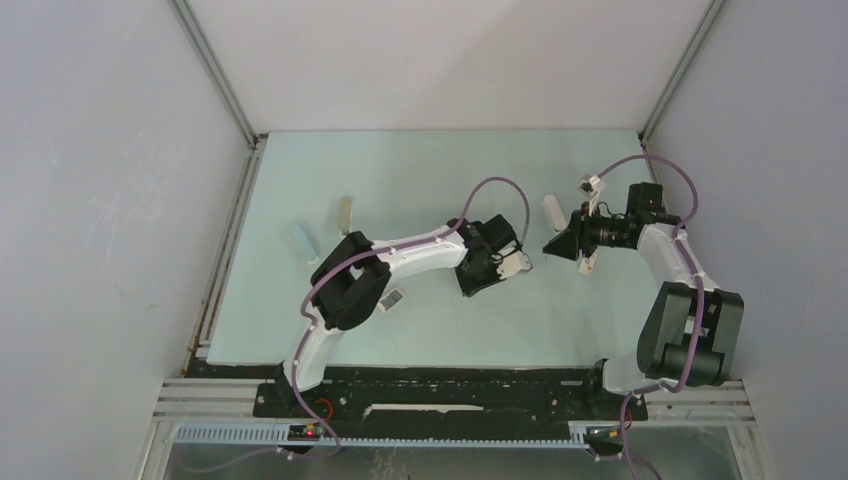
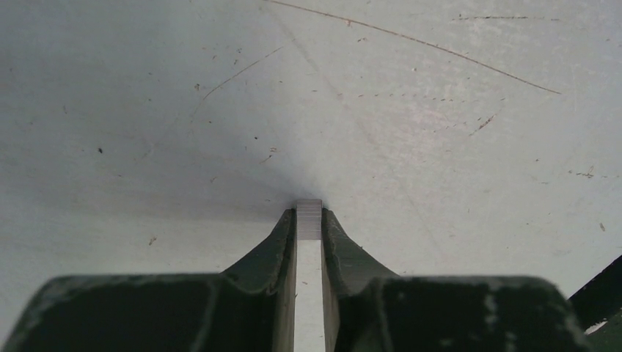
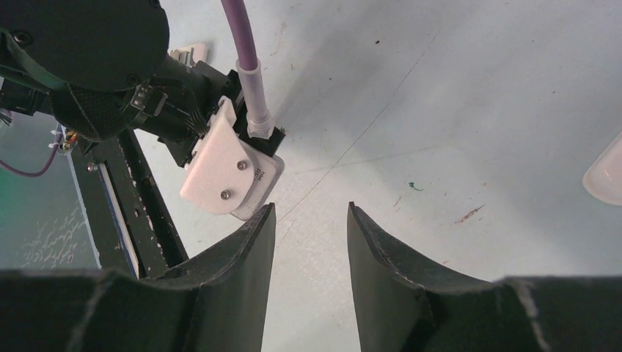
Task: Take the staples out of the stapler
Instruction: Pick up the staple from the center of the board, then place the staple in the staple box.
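Observation:
My left gripper (image 2: 309, 213) points down at the table, shut on a short ridged grey strip of staples (image 2: 309, 221) pinched between its fingertips. In the top view this gripper (image 1: 473, 282) sits at the table's middle; the staples are too small to make out there. The stapler (image 1: 552, 211), a small white oblong, lies on the table just behind my right gripper (image 1: 556, 245). In the right wrist view only its rounded end (image 3: 606, 174) shows at the right edge. The right gripper (image 3: 311, 209) stands open over bare table with nothing between its fingers.
A beige-grey slim bar (image 1: 345, 212) and a pale blue piece (image 1: 300, 239) lie at the back left. A small printed box (image 1: 393, 298) sits beside the left arm's elbow. The left arm's wrist (image 3: 227, 167) is close in front of the right gripper. Walls enclose the table.

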{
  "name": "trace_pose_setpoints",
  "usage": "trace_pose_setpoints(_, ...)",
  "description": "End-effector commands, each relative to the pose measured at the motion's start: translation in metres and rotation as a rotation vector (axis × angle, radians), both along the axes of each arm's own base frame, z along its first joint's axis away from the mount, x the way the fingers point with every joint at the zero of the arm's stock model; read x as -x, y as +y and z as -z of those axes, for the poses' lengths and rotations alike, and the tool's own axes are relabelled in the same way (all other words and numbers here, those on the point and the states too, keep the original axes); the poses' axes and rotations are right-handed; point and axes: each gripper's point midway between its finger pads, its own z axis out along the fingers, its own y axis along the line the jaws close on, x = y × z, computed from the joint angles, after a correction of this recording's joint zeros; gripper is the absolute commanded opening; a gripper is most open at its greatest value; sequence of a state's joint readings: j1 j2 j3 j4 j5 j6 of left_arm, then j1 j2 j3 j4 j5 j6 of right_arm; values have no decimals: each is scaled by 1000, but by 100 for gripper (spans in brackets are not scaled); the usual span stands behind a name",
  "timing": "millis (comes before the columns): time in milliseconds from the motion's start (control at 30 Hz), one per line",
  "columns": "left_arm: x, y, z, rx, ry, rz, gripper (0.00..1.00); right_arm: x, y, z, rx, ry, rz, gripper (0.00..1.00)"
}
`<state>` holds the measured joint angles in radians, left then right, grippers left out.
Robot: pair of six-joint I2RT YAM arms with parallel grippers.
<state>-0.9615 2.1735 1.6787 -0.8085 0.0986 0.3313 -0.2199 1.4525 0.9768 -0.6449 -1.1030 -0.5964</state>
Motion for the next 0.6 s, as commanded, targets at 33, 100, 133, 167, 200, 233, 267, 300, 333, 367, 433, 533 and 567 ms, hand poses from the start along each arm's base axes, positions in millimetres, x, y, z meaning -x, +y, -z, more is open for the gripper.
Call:
trace_pose_setpoints(33,3,12,-2,2,-14,-64,13,-1,0,-6,-19,-20,0,49)
trace_pose_setpoints(100,1,10,-10,32,-36,-91,13,-1,-1,-6,-19,-21,0,49)
trace_pose_setpoints(133,1,11,-13,42,-45,-110,12,-1,-1,-6,-20,-20,1,49)
trace_pose_setpoints(167,0,10,-16,56,-53,-133,11,-1,-1,-6,-20,-20,1,49)
trace_pose_setpoints(200,0,11,-20,67,-61,-153,11,-1,-1,-7,-21,-21,0,49)
trace_pose_setpoints(233,1,12,-22,74,-66,-177,11,-1,-1,-7,-21,-21,1,49)
trace_pose_setpoints(267,1,13,-25,89,-70,-201,11,-1,-1,-7,-22,-21,0,49)
trace_pose_setpoints(300,1,13,-31,108,-78,-224,11,0,-1,-6,-23,-20,0,49)
trace_pose_setpoints(333,2,14,-34,122,-79,-247,11,-1,-1,-6,-25,-19,-1,49)
trace_pose_setpoints(367,4,15,-37,134,-79,-270,11,-1,-1,-6,-25,-19,-1,49)
trace_pose_setpoints(433,6,18,-43,163,-81,-324,11,0,-1,-6,-27,-17,-3,49)
trace_pose_setpoints(533,13,23,-49,202,-69,-405,11,0,0,-5,-28,-16,-4,49)
trace_pose_setpoints(567,16,25,-52,217,-64,-431,11,0,0,-6,-27,-18,-4,49)
